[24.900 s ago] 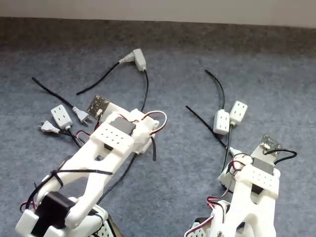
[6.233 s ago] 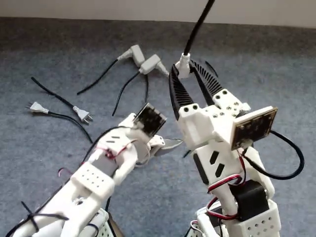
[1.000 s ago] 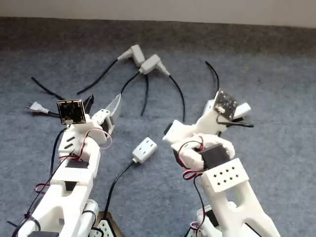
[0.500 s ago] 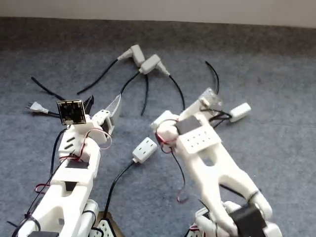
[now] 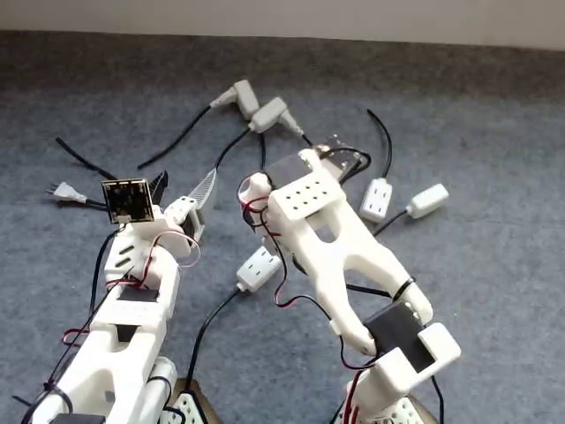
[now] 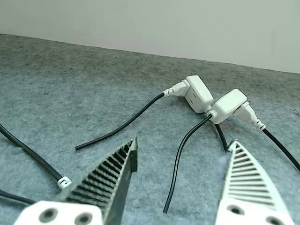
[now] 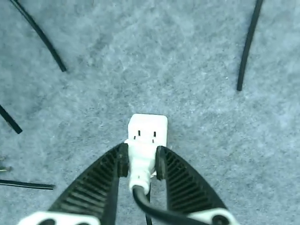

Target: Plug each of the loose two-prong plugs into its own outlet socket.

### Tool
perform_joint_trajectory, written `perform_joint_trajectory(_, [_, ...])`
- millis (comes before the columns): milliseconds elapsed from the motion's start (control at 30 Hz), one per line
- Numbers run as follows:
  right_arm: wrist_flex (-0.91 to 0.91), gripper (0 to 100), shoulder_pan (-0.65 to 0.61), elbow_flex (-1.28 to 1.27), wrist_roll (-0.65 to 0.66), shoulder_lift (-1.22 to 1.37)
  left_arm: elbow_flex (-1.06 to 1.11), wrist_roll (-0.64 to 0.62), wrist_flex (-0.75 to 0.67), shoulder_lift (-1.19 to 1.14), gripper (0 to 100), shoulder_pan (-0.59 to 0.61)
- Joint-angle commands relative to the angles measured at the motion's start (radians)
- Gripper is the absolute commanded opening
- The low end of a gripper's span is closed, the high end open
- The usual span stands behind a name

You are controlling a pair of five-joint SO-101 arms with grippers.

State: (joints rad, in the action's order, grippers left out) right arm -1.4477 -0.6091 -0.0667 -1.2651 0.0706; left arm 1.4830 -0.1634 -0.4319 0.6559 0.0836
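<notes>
My right gripper (image 7: pixel 140 150) is shut on a white plug above a white outlet socket (image 7: pixel 147 129), slots facing up, low over the carpet. From above, the right arm (image 5: pixel 309 194) lies across the middle and covers its own gripper. White sockets lie by its left flank (image 5: pixel 259 268) and to its right (image 5: pixel 377 199), (image 5: pixel 428 200); I cannot tell which is the one under the plug. My left gripper (image 6: pixel 185 143) (image 5: pixel 187 179) hangs open and empty, facing two sockets with plugs in them (image 6: pixel 197 93), (image 6: pixel 229 105). A loose two-prong plug (image 5: pixel 62 190) lies at far left.
Black cords trail over the grey carpet (image 5: pixel 494 106), several with free ends (image 6: pixel 77 147) (image 7: pixel 239 86). The two plugged pairs sit at the back centre (image 5: pixel 238 95), (image 5: pixel 269 113). A pale wall runs along the far edge.
The right arm has swung left from the sockets at the right to the middle, uncovering one socket there. The left arm has also moved.
</notes>
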Motion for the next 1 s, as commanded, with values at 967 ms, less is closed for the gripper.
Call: perform_joint_trajectory(967, [-0.071, 0.5, 0.015, 0.174, 0.123, 0.170, -0.004, -0.006, 0.000, 0.004, 29, 0.008])
